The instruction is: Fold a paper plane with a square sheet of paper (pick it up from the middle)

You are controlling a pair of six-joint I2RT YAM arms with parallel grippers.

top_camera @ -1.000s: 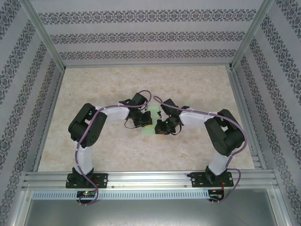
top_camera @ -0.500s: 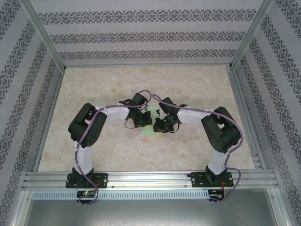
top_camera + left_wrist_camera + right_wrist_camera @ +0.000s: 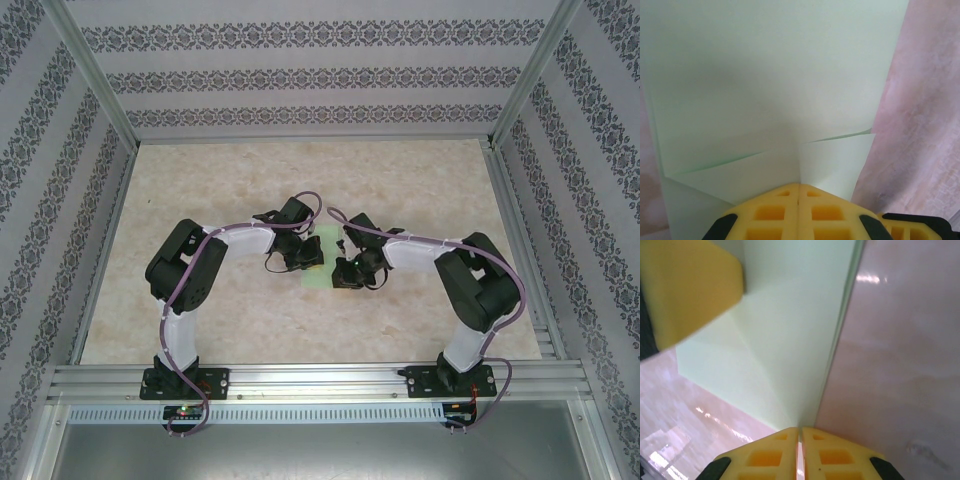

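Nearest, my left gripper [image 3: 799,186]: jaws pressed together on the near edge of the sheet of paper [image 3: 765,75], where two folded flaps meet, likely to pin the crease. My right gripper [image 3: 800,430]: jaws slightly open at the sheet's folded edge, about to pinch the layers, I judge. Beyond, the pale green paper lies partly folded on the middle of the bench [image 3: 420,180], between my two wrists.

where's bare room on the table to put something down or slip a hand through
Free: the far strip of table below the back wall, and the near strip between left arm and right arm. Crowded: the centre, where left gripper and right gripper meet on the folded green paper.
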